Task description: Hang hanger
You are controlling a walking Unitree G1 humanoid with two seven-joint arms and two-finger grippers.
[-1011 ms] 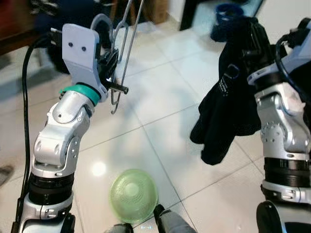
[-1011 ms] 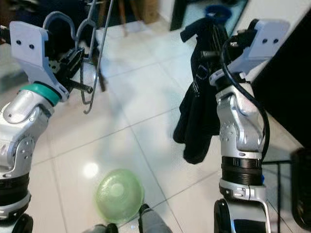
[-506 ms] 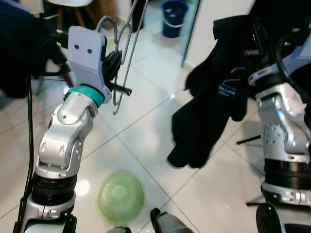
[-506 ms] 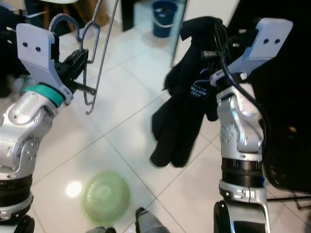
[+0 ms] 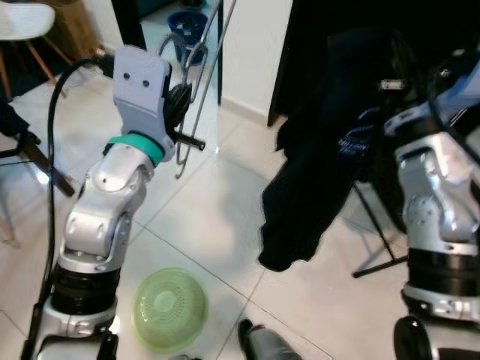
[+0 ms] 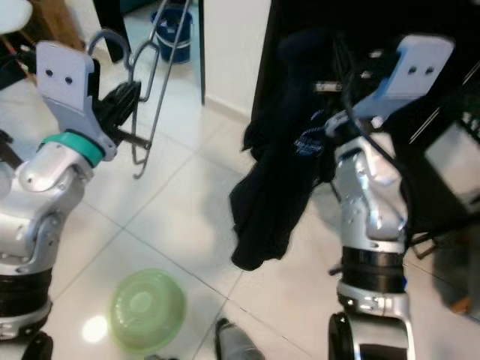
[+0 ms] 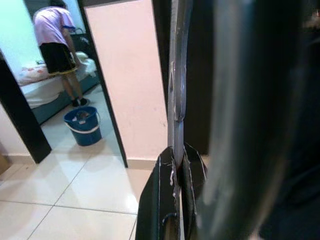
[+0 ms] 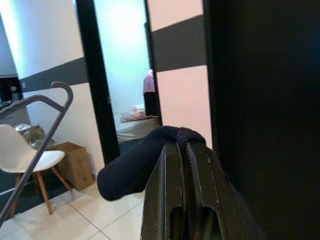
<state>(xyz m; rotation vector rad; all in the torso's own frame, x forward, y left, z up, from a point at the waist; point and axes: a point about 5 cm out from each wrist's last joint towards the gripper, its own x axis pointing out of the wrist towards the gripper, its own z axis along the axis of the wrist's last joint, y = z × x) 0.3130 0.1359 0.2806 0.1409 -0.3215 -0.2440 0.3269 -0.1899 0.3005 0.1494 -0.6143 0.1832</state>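
Head views: the left gripper (image 6: 124, 101) is raised at the left, its fingers pinched on a grey wire hanger (image 6: 150, 82) that stands nearly upright, hook end curling over beside the wrist plate and long wires running up out of the top edge. The right gripper (image 6: 341, 82) is raised at the right, and a dark garment (image 6: 274, 187) hangs from it, drooping, its lower end well above the floor (image 6: 187, 217). Between the arms lies an open stretch of pale tiles. A green bowl (image 6: 146, 309) sits on the floor near the left arm's base. Behind the hanger a white wall edge (image 6: 229, 52) meets a dark doorway, with a blue bucket (image 6: 171, 30) beyond it. Black stand legs (image 5: 375, 247) reach across the tiles just beside the right arm, and a chair (image 5: 26, 22) stands at the far left.

Left wrist view: the two black fingers (image 7: 165, 200) are closed on the hanger's (image 7: 176, 75) thin wire, which rises straight from them. A blurred grey bar passes close to the lens. Past a pink wall edge (image 7: 130, 75), a doorway opens onto tiles with the bucket (image 7: 82, 125) and a person (image 7: 57, 50) bending over a bed.

Right wrist view: the fingers (image 8: 172, 200) are clamped together on a fold of the garment (image 8: 145, 162), which bulges over their tips. The hanger's (image 8: 42, 112) hook and shoulder show at one side, well apart. A white chair (image 8: 27, 157) and a cardboard box (image 8: 72, 162) stand by the wall, with bare tiles before them; a dark panel (image 8: 265, 100) is close on the other side.
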